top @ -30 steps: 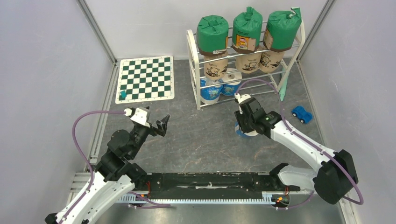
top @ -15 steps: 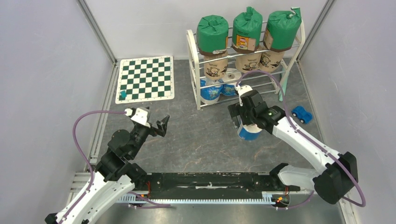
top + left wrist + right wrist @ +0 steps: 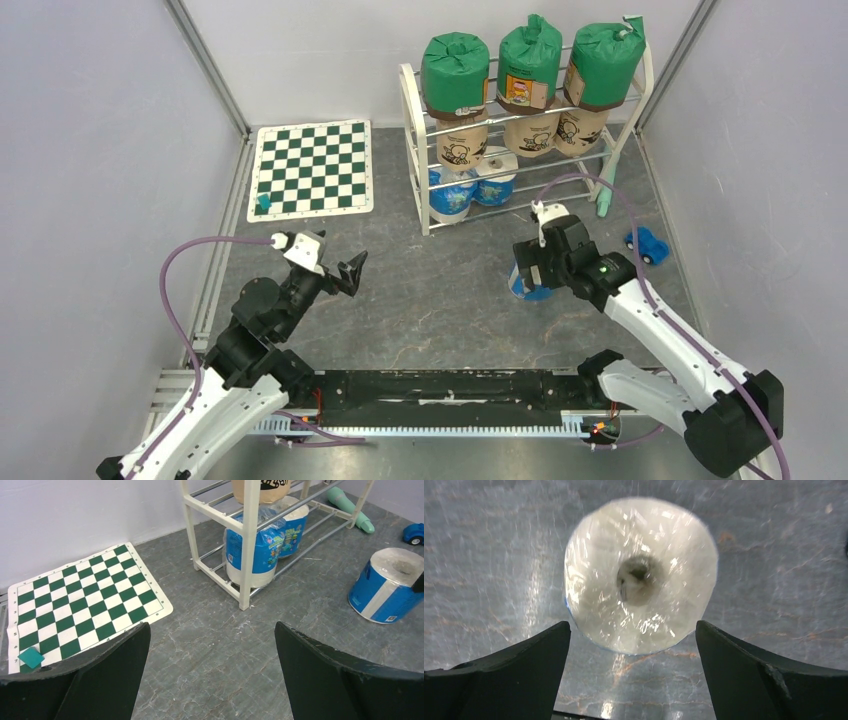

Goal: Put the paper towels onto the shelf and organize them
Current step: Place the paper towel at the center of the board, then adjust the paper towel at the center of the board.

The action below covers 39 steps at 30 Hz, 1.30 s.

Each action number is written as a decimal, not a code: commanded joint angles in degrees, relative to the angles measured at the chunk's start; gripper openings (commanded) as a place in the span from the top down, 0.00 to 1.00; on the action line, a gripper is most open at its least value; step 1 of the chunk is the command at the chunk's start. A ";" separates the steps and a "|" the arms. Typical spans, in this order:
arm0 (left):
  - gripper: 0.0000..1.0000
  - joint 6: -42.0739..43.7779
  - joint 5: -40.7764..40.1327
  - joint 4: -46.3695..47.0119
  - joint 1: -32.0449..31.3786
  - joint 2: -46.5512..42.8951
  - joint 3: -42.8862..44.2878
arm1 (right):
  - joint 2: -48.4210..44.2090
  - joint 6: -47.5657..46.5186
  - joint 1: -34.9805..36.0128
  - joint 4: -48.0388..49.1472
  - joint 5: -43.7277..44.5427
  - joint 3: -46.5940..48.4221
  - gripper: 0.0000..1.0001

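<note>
Roll (image 3: 527,283): blue-wrapped, standing on end on the counter (image 3: 420,300), in front of the shelf (image 3: 411,120), apart from it.
Right hand (image 3: 632,627): directly above it, fingers spread wide, gripping nothing.
Left hand (image 3: 211,625): fingers apart, empty, well off to the left.

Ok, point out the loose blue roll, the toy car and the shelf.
loose blue roll (image 3: 395,565), left wrist view, white top end.
toy car (image 3: 647,244), top external view, roof.
shelf (image 3: 248,555), left wrist view, front post.

Robot lab cell, plain pale walls (image 3: 100,150), aluminium corner posts (image 3: 207,65), grey marbled tabletop (image 3: 430,300), black mounting rail (image 3: 450,385)
</note>
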 commanded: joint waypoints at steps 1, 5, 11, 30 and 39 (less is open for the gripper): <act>0.00 2.19 1.48 0.99 0.16 0.04 -0.16 | -2.04 1.25 -0.13 -1.49 -3.16 -2.42 0.02; 0.00 2.26 1.99 1.20 0.16 0.30 -0.22 | -3.04 1.47 -0.17 -1.76 -4.47 -4.35 0.02; 0.00 2.21 2.45 1.15 0.16 0.59 -0.14 | -1.51 2.48 0.13 3.09 -14.80 -5.42 0.02; 0.00 1.98 2.30 1.02 0.24 -0.05 -0.40 | 15.59 0.53 13.05 19.61 -16.55 6.16 0.02; 0.00 1.77 1.96 1.03 0.25 -0.33 -0.58 | 7.63 -1.36 13.33 13.87 -2.28 7.66 0.02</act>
